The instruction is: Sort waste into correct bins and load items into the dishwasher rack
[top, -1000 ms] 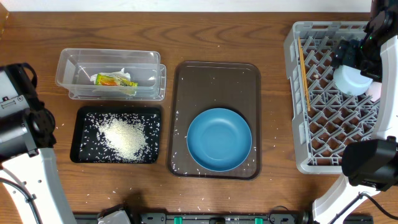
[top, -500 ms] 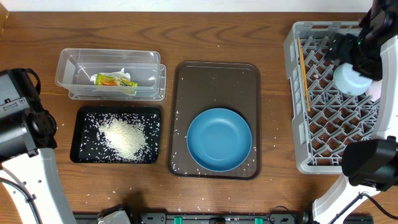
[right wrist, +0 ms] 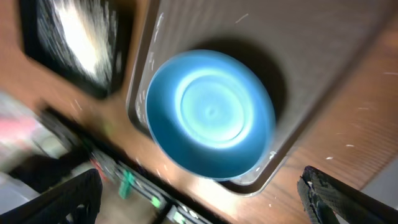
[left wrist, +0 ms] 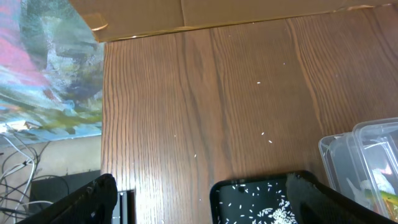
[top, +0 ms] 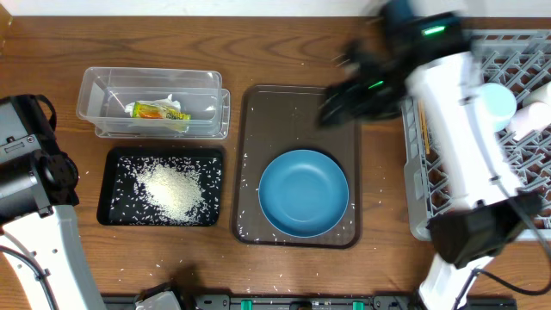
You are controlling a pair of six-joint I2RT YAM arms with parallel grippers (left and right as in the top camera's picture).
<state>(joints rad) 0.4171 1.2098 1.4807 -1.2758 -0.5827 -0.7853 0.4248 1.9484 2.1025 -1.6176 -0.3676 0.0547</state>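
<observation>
Overhead: blue plate on the serving tray, waste in both containers, both claws empty.
Nearest the robot, the blue plate [top: 303,193] lies flat on the brown serving tray [top: 284,120], with stray grains scattered around it. Beside it on the left, the black tray [top: 108,185] holds the heap of rice [top: 172,189]. Just behind that, the clear tub [top: 103,90] contains the yellow-green wrapper [top: 157,110] and the white tissue [top: 172,101]. To the far right, the grey rack [top: 525,47] has a white cup [top: 498,102] standing in its lattice. The right gripper [right wrist: 205,199] is blurred above the plate, its fingers spread wide and holding nothing. The left gripper [left wrist: 205,199] is also spread and empty, to the left of the black tray.
</observation>
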